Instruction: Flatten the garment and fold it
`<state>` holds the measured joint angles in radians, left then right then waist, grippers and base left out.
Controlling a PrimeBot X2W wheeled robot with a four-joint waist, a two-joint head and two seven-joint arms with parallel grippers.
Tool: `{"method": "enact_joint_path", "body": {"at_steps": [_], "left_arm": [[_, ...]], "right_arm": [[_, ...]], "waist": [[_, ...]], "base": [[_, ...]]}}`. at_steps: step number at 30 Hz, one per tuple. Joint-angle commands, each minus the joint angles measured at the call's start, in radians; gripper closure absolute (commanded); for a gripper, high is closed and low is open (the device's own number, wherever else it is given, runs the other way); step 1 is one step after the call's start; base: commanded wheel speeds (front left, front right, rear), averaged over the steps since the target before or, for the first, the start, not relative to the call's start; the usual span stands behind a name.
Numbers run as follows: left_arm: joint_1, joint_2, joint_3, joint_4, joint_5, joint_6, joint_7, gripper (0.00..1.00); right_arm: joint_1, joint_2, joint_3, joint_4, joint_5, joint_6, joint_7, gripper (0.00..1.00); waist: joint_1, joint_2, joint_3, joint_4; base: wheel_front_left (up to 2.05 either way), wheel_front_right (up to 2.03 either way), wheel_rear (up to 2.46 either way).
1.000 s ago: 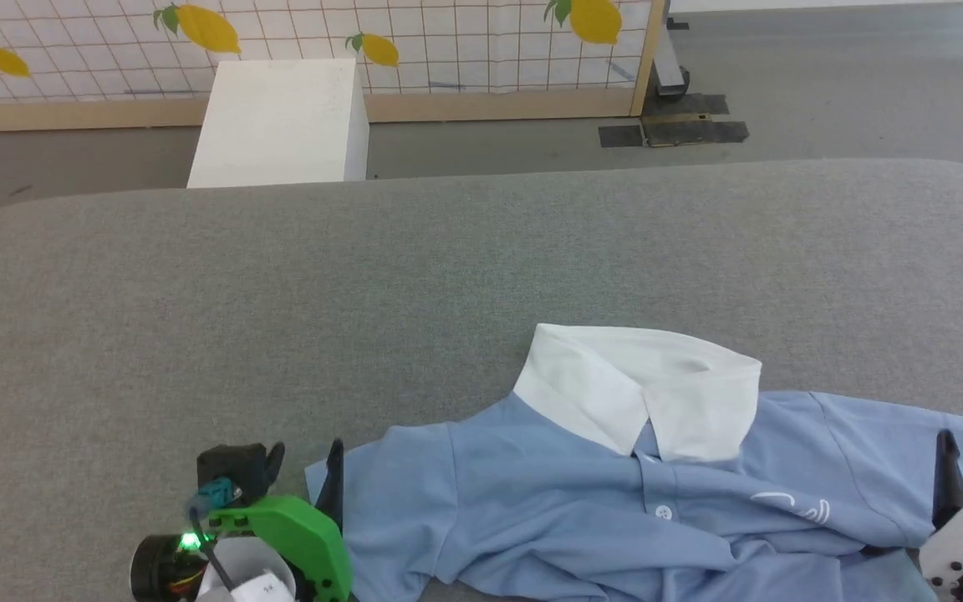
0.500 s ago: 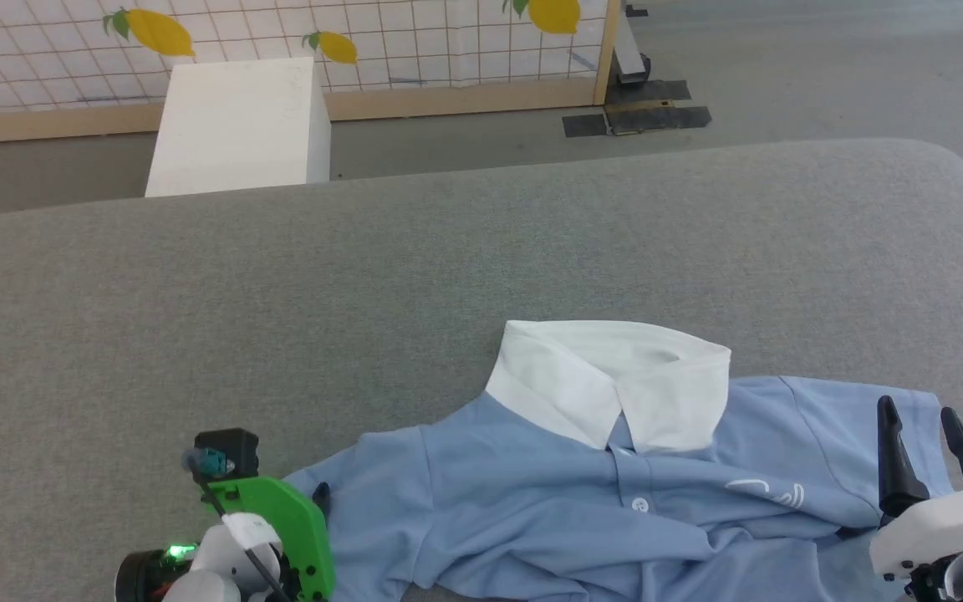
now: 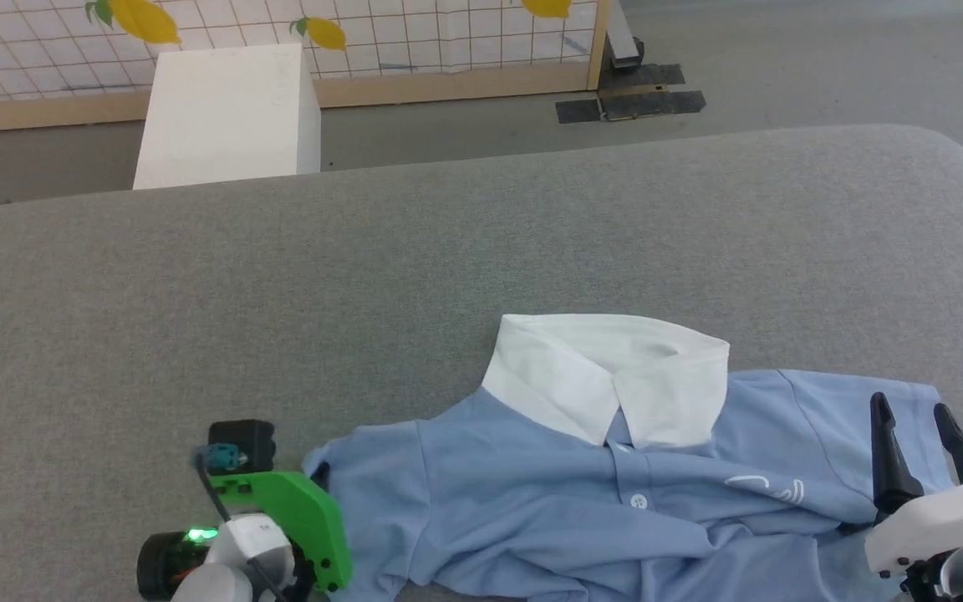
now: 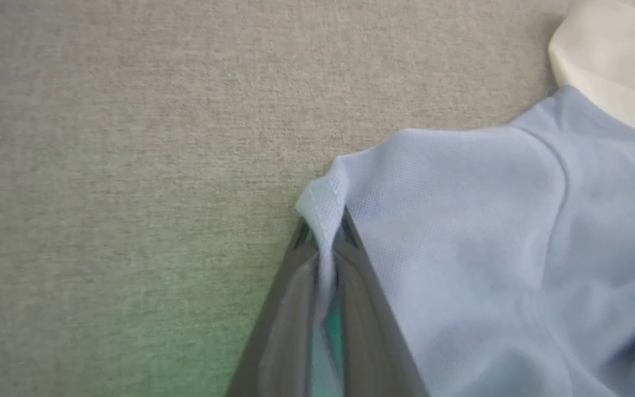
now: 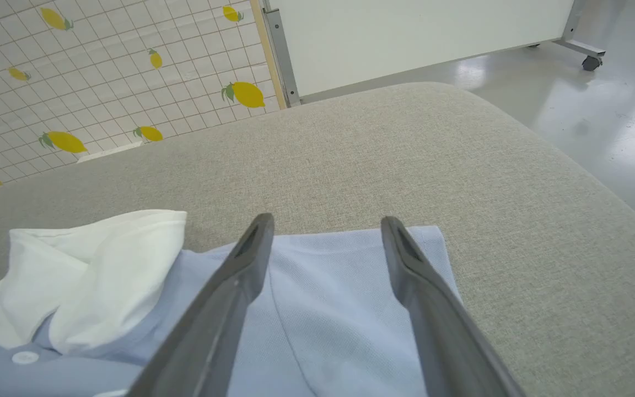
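1. The garment (image 3: 532, 510) lies rumpled, lower centre of the head view.
2. Your left gripper (image 4: 324, 234) clamps one sleeve hem (image 4: 322, 196); your right gripper (image 5: 326, 223) gapes over the other.
3. Pinch that hem deeply, then pull evenly apart.

Left pincer (image 4: 323, 223) pinched closed, right pincer (image 5: 327, 220) spread, apparently hovering.

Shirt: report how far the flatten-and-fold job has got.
Done: the shirt lies face up, collar away from the robot, but wrinkled, unfolded. In hand: left gripper is shut on one sleeve's hem; right gripper hangs open over the other sleeve. Left: grip there, pull flat, then every fold.
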<state>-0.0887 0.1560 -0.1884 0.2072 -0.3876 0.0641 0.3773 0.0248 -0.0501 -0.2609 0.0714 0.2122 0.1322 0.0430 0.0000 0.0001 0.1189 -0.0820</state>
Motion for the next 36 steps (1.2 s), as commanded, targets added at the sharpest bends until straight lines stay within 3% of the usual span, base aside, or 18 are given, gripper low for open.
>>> {"method": "enact_joint_path", "body": {"at_steps": [1, 10, 21, 29, 30, 31, 32, 33, 36], "left_arm": [[0.002, 0.002, 0.014, 0.000, 0.012, 0.015, -0.030, 1.00], [0.054, 0.009, 0.076, -0.028, -0.006, 0.061, -0.106, 1.00], [0.068, 0.013, 0.079, -0.072, -0.025, 0.066, -0.099, 1.00], [0.046, 0.002, 0.064, -0.073, -0.037, 0.057, -0.104, 1.00], [0.044, 0.002, 0.063, -0.072, -0.038, 0.056, -0.103, 1.00], [0.044, 0.002, 0.062, -0.071, -0.039, 0.055, -0.104, 1.00], [0.043, 0.003, 0.061, -0.071, -0.039, 0.055, -0.105, 1.00], [0.042, 0.003, 0.060, -0.070, -0.040, 0.054, -0.104, 1.00], [0.036, 0.007, 0.056, -0.074, -0.042, 0.047, -0.109, 1.00]], "right_arm": [[-0.003, 0.000, -0.003, -0.006, -0.005, -0.002, -0.006, 0.00], [-0.095, 0.000, -0.098, 0.066, -0.113, -0.002, 0.026, 0.00], [-0.319, -0.007, -0.260, 0.326, -0.236, -0.002, 0.366, 0.00], [-0.429, -0.016, -0.315, 0.437, -0.309, -0.002, 0.554, 0.00], [-0.436, -0.018, -0.316, 0.447, -0.313, -0.002, 0.577, 0.24], [-0.439, -0.018, -0.313, 0.452, -0.316, -0.002, 0.597, 0.62], [-0.441, -0.018, -0.309, 0.454, -0.317, -0.002, 0.621, 0.91], [-0.442, -0.019, -0.305, 0.452, -0.316, -0.002, 0.637, 1.00], [-0.438, -0.026, -0.284, 0.429, -0.303, -0.002, 0.674, 1.00]], "waist": [[0.0000, -0.0001, 0.000, 0.010], [0.0000, -0.0001, 0.001, 0.059], [0.0000, -0.0001, 0.043, 0.114], [0.0000, -0.0001, 0.087, 0.138], [0.0000, -0.0001, 0.088, 0.140], [0.0000, -0.0001, 0.089, 0.141], [0.0000, -0.0001, 0.089, 0.142], [0.0000, -0.0001, 0.089, 0.142], [0.0000, -0.0001, 0.081, 0.143]], "base": [[0.00, 0.00, 0.00], [0.00, 0.00, 0.00], [0.00, 0.00, 0.00], [0.00, 0.00, 0.00], [0.00, 0.00, 0.00], [0.00, 0.00, 0.00], [0.00, 0.00, 0.00], [0.00, 0.00, 0.00], [0.00, 0.00, 0.00]]}}
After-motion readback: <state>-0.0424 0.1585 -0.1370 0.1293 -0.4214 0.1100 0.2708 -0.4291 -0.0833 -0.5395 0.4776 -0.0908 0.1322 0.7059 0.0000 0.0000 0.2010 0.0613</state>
